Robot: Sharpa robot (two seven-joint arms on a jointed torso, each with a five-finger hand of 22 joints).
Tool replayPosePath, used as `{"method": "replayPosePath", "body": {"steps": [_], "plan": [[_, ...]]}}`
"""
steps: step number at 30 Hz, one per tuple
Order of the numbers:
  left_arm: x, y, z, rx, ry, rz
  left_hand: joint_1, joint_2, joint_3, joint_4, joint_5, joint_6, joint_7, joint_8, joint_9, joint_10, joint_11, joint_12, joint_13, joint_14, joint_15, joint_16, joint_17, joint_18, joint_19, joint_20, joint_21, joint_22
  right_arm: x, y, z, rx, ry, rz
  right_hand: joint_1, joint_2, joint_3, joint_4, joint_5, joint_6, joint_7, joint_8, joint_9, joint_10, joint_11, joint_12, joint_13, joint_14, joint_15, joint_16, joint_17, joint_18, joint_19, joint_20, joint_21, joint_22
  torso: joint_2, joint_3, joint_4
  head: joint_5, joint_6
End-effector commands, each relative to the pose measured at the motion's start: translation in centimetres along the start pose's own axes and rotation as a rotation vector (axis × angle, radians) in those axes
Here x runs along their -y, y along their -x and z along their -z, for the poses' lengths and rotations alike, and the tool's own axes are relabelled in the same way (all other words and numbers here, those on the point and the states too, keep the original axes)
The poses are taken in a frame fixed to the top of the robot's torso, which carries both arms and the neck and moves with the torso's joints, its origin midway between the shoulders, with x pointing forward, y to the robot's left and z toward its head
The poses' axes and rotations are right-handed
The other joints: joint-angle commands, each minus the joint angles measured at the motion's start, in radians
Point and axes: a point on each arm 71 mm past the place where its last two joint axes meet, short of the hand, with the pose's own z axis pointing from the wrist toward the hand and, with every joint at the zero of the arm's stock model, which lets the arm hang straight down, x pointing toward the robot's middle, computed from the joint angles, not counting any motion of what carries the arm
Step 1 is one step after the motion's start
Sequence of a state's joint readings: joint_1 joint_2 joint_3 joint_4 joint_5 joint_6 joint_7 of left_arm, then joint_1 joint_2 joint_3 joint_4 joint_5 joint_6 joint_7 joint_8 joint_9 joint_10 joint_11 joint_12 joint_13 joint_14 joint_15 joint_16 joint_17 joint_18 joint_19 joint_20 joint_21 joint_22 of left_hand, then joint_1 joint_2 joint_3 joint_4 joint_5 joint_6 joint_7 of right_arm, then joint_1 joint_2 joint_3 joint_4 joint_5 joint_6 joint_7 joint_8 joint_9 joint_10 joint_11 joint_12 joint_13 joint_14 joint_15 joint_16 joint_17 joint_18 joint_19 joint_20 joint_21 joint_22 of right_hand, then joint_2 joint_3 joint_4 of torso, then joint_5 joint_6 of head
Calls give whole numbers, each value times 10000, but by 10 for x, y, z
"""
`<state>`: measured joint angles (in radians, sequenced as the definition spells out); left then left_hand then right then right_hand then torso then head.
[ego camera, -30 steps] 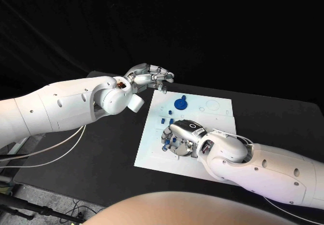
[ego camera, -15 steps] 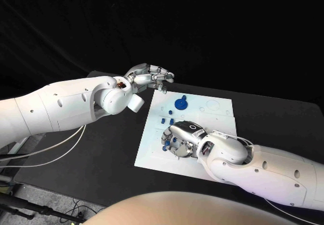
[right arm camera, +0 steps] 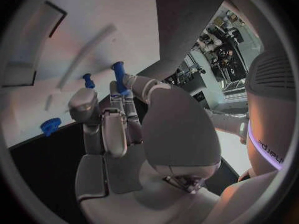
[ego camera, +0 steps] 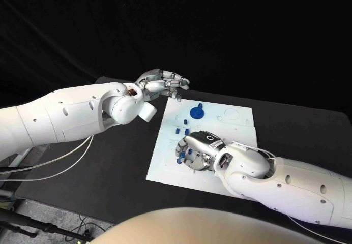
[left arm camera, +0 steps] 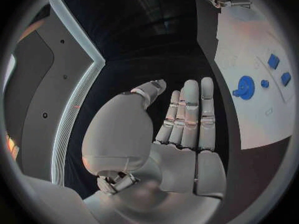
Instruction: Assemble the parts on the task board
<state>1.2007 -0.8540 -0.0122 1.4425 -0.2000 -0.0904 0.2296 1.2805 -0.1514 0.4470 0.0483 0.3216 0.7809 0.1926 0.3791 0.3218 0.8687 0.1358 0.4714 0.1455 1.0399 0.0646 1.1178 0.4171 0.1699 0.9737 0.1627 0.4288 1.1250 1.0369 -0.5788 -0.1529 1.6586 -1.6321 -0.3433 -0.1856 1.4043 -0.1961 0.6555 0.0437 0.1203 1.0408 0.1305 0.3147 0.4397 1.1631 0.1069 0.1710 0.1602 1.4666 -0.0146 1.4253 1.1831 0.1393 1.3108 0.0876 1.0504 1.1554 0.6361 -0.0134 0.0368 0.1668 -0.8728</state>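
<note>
Head overhead; wrists close; all share task board (ego camera: 235,122).

Black worktop (ego camera: 110,173), spanning the middle and lower part of the head view. Lying flat on it at the centre of the frame, a white task board (ego camera: 165,165), turned slightly against the picture's edges. Bare dark surface to the left, right and below the board. Far edge of the worktop meeting black background toward the top.

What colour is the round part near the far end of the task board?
Blue. The round part stands out against the white task board, clearest in the head view.
</note>
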Motion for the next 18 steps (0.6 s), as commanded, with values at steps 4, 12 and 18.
{"method": "replayPosePath", "body": {"steps": [4, 12, 18], "plan": [[1, -2, 0, -186, -49, 24, 38, 17, -44, 18, 36, -42, -7, 52, 7, -94, 9, 68, -8, -70, -14, -4, 16, 103, 12, 51, -36, -8, 1, -4, -1, -366, -94, 160, -65, 77, -3, -69, 45, -81, -16, 63, 22, 479, -451, 46, 28, 285, -25, 39, -1, -146, -36, -17, -72, 2, 6, -5, -3, 0, 2], [1, -2, 0, -197, -43, 21, 38, 17, -44, 18, 36, -42, -7, 52, 7, -94, 9, 68, -8, -70, -14, -4, 16, 103, 12, 51, -36, -8, 1, -8, -5, -643, -173, 348, -119, 61, 3, -87, 27, -109, -9, 52, 36, 452, -440, 19, 35, 279, -16, 28, -28, -143, -49, -12, -94, -7, 6, 0, 8, -6, 2], [1, -2, 0, -196, -41, 13, 38, 17, -44, 18, 36, -42, -7, 52, 7, -94, 9, 68, -8, -70, -14, -4, 16, 103, 12, 51, -36, -8, 0, -11, -6, -808, -159, 282, -236, 26, 45, -146, 13, -209, 17, -2, 57, 357, -405, -65, 48, 272, 13, 17, -50, -139, -77, 8, -135, -17, 14, -5, 10, 14, 2]]}}
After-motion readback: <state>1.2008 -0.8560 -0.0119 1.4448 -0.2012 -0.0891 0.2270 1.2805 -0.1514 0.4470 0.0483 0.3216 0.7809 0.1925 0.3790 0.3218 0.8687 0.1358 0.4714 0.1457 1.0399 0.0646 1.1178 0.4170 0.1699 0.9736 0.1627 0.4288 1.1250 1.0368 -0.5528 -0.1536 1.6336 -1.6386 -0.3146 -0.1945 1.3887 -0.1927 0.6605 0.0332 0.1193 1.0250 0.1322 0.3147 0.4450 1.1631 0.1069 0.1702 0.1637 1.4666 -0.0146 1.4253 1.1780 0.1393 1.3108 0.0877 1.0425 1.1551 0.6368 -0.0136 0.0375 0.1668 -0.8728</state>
